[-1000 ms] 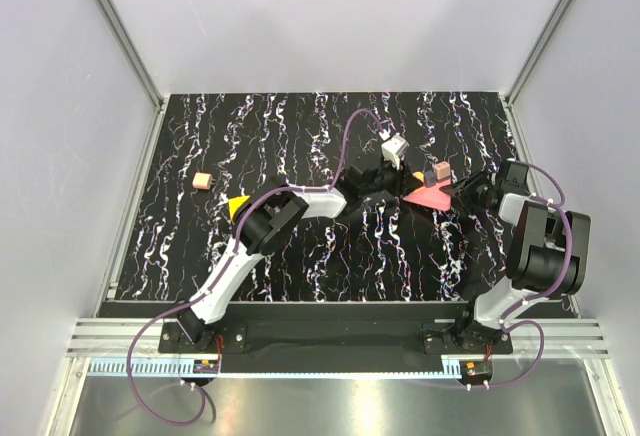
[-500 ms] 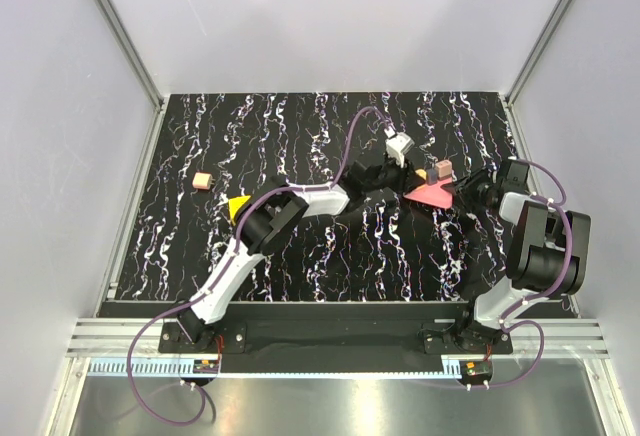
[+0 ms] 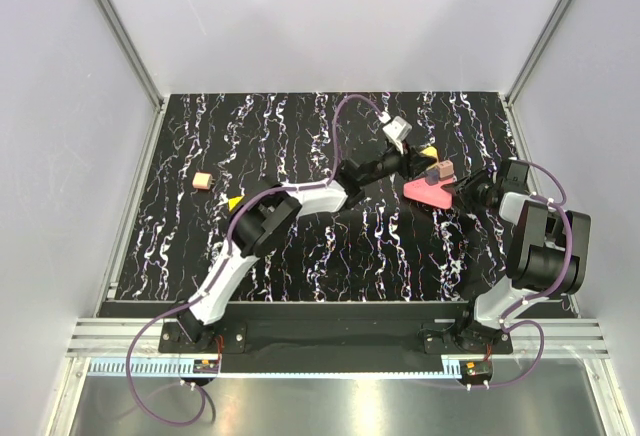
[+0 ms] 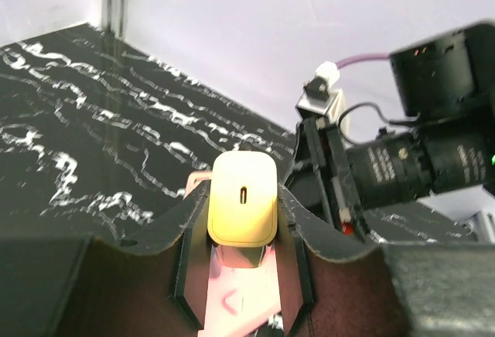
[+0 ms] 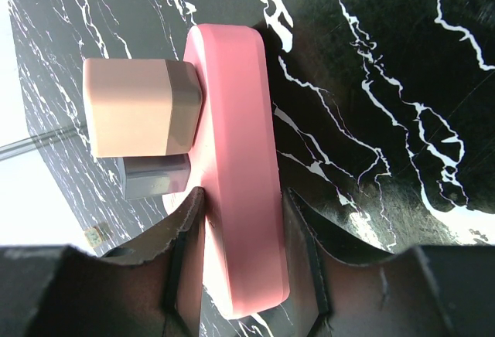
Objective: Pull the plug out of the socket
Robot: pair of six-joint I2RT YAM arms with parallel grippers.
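Note:
A yellow plug [image 4: 242, 190] sits between the fingers of my left gripper [image 4: 243, 233], which is shut on it. The pink socket [image 4: 236, 291] lies just below the plug. I cannot tell if the pins are still in it. From above, the yellow plug [image 3: 428, 153] shows at the tip of the left gripper [image 3: 415, 158], just beyond the pink socket [image 3: 428, 194]. My right gripper [image 5: 241, 205] is shut on the socket's [image 5: 232, 105] edge and appears to its right in the top view [image 3: 463, 194]. A tan plug [image 5: 139, 107] stays plugged into the socket's face.
A grey block [image 5: 155, 175] sits on the socket beside the tan plug. On the left of the black marbled table [image 3: 300, 256] lie a small tan cube [image 3: 203, 181] and a yellow wedge [image 3: 234, 201]. White walls stand at the back and sides.
My left gripper has moved up and to the right with the yellow plug, which now shows beyond the socket. The socket has shifted slightly right. The right gripper keeps its hold.

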